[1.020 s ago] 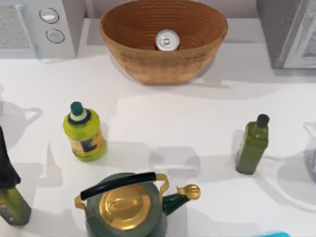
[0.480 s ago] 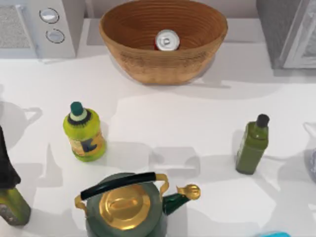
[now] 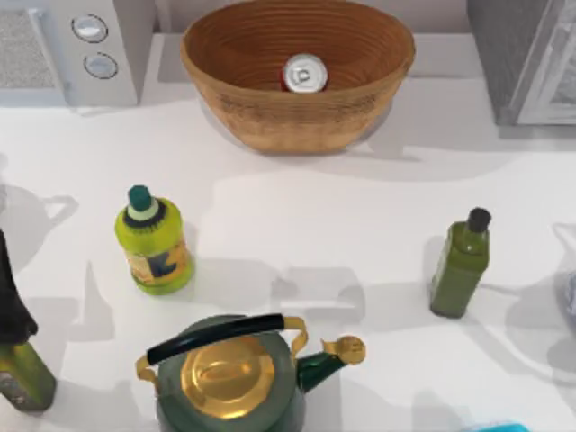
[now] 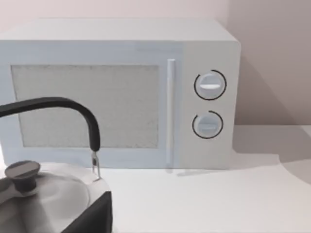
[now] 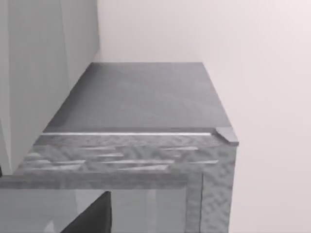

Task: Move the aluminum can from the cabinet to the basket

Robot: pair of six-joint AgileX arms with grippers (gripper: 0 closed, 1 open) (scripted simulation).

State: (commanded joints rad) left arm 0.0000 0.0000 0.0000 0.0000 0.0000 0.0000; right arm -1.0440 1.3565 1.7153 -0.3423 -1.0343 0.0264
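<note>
The aluminum can [image 3: 304,74] stands upright inside the woven tan basket [image 3: 270,126] at the back middle of the table, its silver top facing up. The grey speckled cabinet [image 3: 508,54] with its pale door frame is at the back right; its top also shows in the right wrist view [image 5: 141,97]. A dark piece of my left gripper [image 4: 97,216] sits at the edge of the left wrist view, facing the white appliance. A similar dark piece of my right gripper [image 5: 92,216] shows in front of the cabinet. Neither gripper holds anything that I can see.
A white appliance with two knobs [image 3: 90,45] stands back left. A yellow-green bottle [image 3: 155,241], a green bottle [image 3: 461,265], a green kettle with a gold lid [image 3: 229,378] and a dark bottle [image 3: 16,360] stand on the white table. A grey kettle [image 4: 43,194] is close to the left wrist.
A grey shape at the right edge of the top view has slid a little farther out of the picture. The can, basket and bottles have not moved.
</note>
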